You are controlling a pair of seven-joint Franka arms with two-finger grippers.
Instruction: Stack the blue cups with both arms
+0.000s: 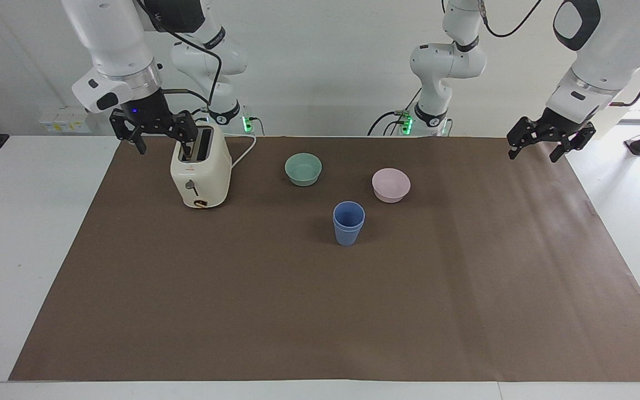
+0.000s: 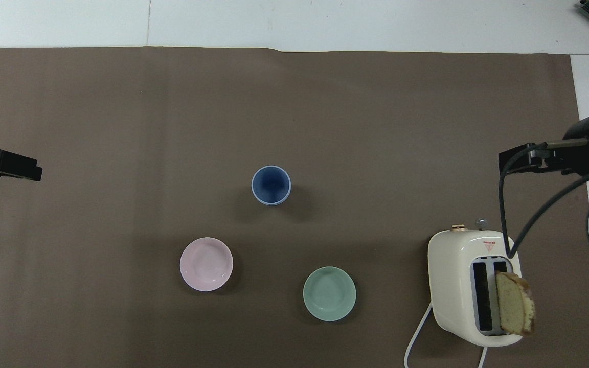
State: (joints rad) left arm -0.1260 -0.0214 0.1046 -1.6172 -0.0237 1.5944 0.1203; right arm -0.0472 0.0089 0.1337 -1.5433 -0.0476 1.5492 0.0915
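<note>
1. Near the middle of the brown mat [image 1: 464,311]: blue cups [image 1: 348,223] nested one inside the other, upright, farther from the robots than both bowls.
2. Nearer to the robots, toward the left arm's end: pink bowl [image 1: 390,185], close to the cups but not touching them.
3. Toward the right arm's end: green bowl [image 1: 303,169], apart from the cups.
4. Further toward that end: cream toaster [image 1: 200,172] with a slice of bread [image 2: 515,303] standing in one slot.
5. Up in the air beside the toaster: right gripper [image 1: 153,126], fingers apart, holding nothing.
6. Raised over the mat's edge at the left arm's end: left gripper [image 1: 548,139], fingers spread, empty.
</note>
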